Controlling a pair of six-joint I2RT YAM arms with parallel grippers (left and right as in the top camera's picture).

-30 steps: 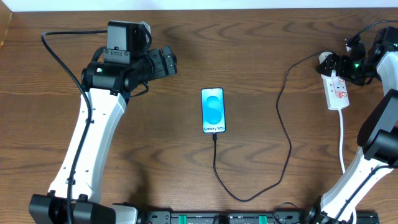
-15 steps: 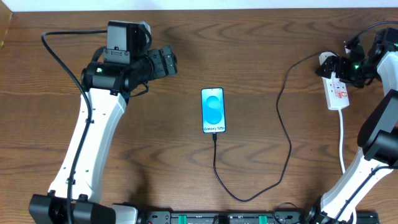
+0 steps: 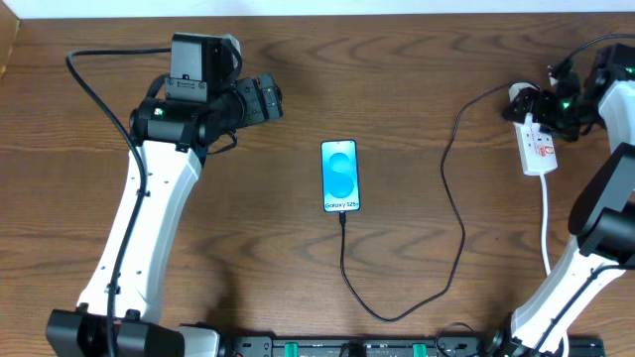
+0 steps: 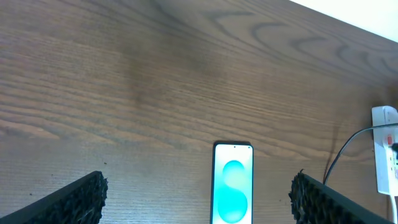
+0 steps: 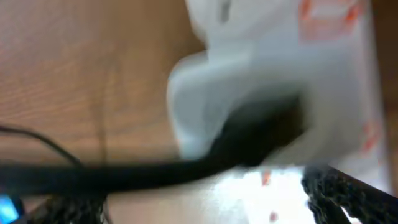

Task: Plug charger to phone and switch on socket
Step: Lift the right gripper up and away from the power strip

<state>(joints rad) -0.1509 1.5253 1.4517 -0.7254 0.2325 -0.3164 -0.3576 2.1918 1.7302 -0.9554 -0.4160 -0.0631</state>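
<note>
Working at the upper end of the socket (image 3: 539, 149), upper right of the frame, the right gripper (image 3: 537, 105), whose fingers look apart, could slip off the switch or drag the strip. The charger (image 3: 342, 248) meets the lower edge of the phone (image 3: 340, 177) at centre. The left gripper (image 3: 270, 99), upper left, is open.

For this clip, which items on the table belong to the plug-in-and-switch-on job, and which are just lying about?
Job: phone, charger, socket with its white cord.
Lying about: no stray items visible, only the wooden table itself.
</note>
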